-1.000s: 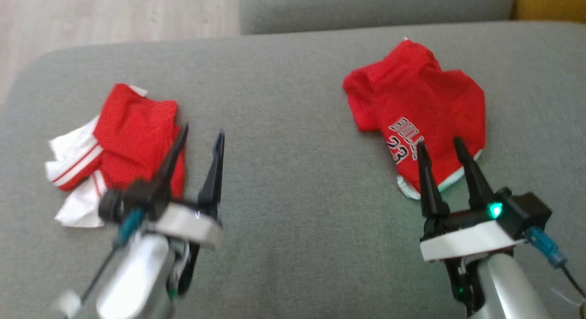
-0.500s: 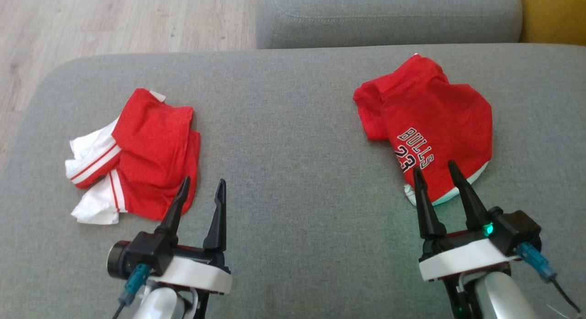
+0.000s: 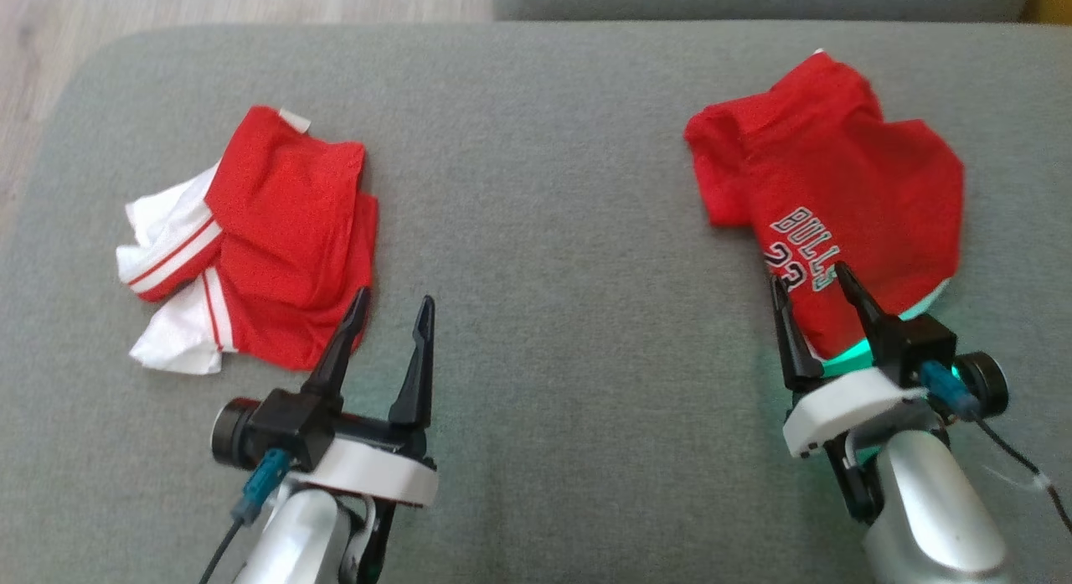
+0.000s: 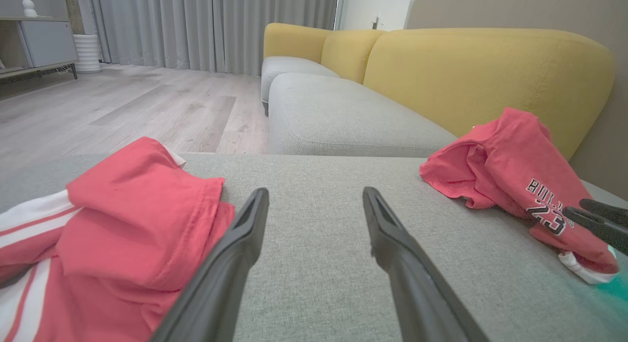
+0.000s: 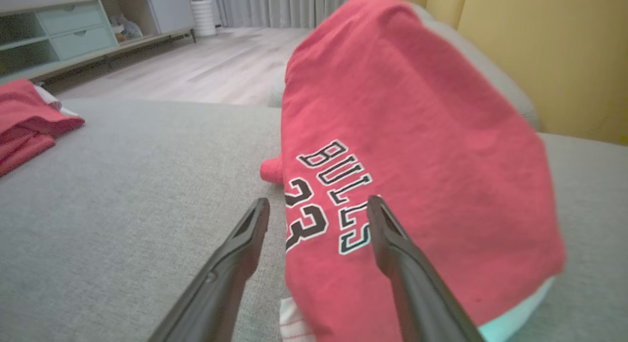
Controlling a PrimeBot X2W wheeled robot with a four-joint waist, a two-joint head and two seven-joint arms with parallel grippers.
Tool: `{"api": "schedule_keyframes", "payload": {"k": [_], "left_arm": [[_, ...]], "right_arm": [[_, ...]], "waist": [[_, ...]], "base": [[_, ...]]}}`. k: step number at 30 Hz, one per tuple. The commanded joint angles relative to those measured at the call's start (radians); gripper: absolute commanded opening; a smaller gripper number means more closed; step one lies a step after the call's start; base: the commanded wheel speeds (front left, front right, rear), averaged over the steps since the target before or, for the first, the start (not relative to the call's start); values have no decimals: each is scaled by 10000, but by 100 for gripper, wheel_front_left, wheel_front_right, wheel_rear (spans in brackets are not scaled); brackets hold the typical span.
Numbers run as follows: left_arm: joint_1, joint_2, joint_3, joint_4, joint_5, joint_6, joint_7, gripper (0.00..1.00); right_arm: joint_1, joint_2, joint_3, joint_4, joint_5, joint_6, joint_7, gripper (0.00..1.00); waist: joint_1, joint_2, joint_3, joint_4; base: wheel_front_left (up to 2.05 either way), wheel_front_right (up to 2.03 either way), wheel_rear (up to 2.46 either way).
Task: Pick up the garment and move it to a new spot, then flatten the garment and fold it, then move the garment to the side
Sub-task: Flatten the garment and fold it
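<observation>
On a grey sofa cushion (image 3: pixel 553 190), a crumpled red Bulls jersey (image 3: pixel 846 182) lies at the robot's right, its printed lower part framed between the spread, empty fingers of the right gripper (image 3: pixel 810 276), while the left gripper (image 3: pixel 394 297), likewise spread and empty, hovers just beside a folded pair of red-and-white shorts (image 3: pixel 285 232). The risk from here appears to be a pinch that catches only the top layer of the bunched cloth, letting the jersey lift lopsided or slip free
</observation>
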Motion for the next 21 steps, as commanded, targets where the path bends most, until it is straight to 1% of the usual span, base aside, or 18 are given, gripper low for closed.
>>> {"api": "schedule_keyframes", "payload": {"k": [1,5,6,11,12,13,14,21], "left_arm": [[-515,-18,383,-254,128,-74,-95,100],[-653,-124,463,-206,232,-192,-95,100],[-653,-124,463,-206,232,-192,-95,100],[-729,-218,569,-141,360,-286,-95,100],[-738,-234,583,-122,386,-299,-95,100],[-747,-249,595,-100,410,-314,-95,100],[-755,-263,602,-77,435,-328,-95,100],[-713,-350,686,43,520,-393,-95,100]], "right_arm": [[-428,-22,128,98,-153,-7,84,100],[-868,-22,-61,1038,-472,-7,418,100],[-868,-22,-61,1038,-472,-7,418,100],[-1235,-22,-7,2054,-478,-7,709,100],[-1294,-22,45,2229,-382,-7,749,86],[-1352,-22,89,2376,-287,-7,756,31],[-1410,-22,144,2470,-174,-7,680,0],[-1766,-22,604,2603,445,-7,2,0]], "waist": [[-2,-1,210,168],[-2,-1,381,301],[-2,-1,381,301],[-2,-1,429,344],[-2,-1,421,342],[-2,-1,407,336],[-2,-1,387,330],[-2,-1,33,295]], "base": [[0,0,0],[0,0,0],[0,0,0],[0,0,0],[0,0,0],[0,0,0],[0,0,0],[0,0,0]]}}
